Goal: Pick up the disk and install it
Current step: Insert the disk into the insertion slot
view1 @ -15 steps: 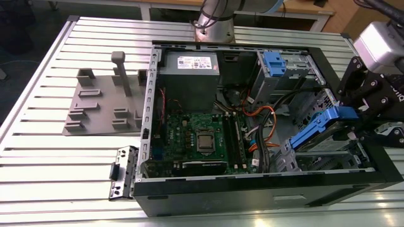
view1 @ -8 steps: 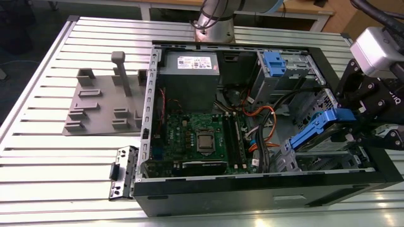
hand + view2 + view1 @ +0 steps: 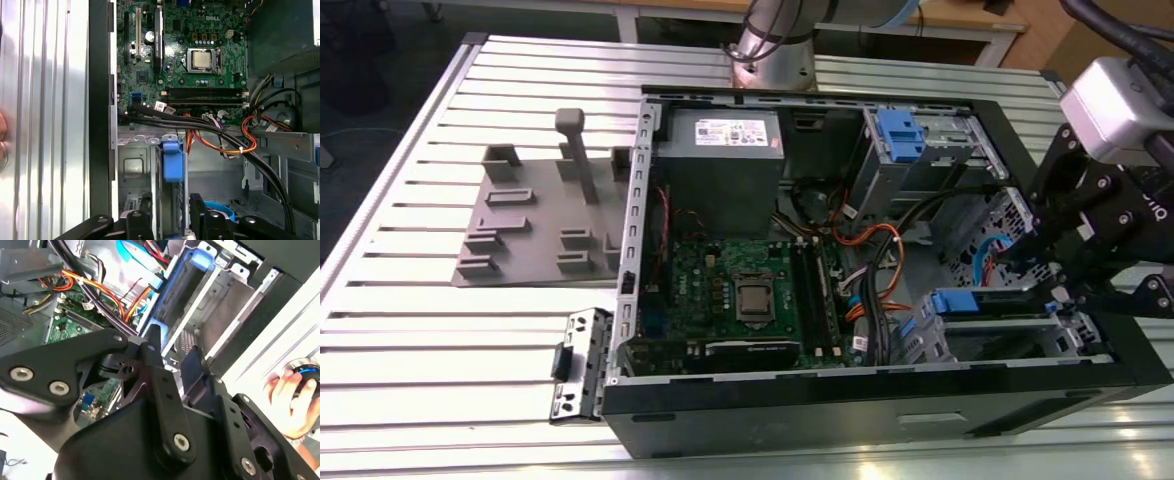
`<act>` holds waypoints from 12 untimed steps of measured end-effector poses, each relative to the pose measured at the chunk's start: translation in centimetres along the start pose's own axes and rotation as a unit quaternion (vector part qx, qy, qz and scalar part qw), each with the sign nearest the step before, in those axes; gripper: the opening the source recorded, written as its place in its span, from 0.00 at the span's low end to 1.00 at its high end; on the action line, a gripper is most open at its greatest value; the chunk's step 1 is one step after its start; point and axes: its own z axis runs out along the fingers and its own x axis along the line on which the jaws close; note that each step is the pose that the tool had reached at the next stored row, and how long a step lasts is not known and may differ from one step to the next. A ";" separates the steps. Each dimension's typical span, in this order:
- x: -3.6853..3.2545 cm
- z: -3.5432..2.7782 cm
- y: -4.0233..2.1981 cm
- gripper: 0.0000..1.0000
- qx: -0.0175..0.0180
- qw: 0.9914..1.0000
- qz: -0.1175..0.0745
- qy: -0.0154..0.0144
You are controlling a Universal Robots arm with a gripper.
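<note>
Your claw [image 3: 1062, 283] hangs at the drive bay [image 3: 1014, 335], lower right of the exterior view; I cannot tell whether it grips the disk [image 3: 983, 301]. Keep it square to the bay rails.

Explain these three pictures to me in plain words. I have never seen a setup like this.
This is a robot arm working on an open computer case that lies on a ribbed metal table. The exterior view looks down from off the arm; both wrist views come from cameras riding on it. The black gripper hangs over the drive bay at the exterior view's right. Inside the case are a green motherboard, a grey power supply and bundled cables. A blue-edged carrier sits in the bay; whether it is the disk is unclear. A person's hand rests nearby.
</note>
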 end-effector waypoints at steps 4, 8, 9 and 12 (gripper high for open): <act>0.00 0.01 0.00 0.42 0.000 1.000 0.000 0.000; 0.00 0.02 0.00 0.24 0.000 1.000 0.000 0.000; 0.00 0.01 0.00 0.24 0.000 1.000 0.000 0.000; 0.00 0.02 0.00 0.12 0.000 1.000 0.000 0.000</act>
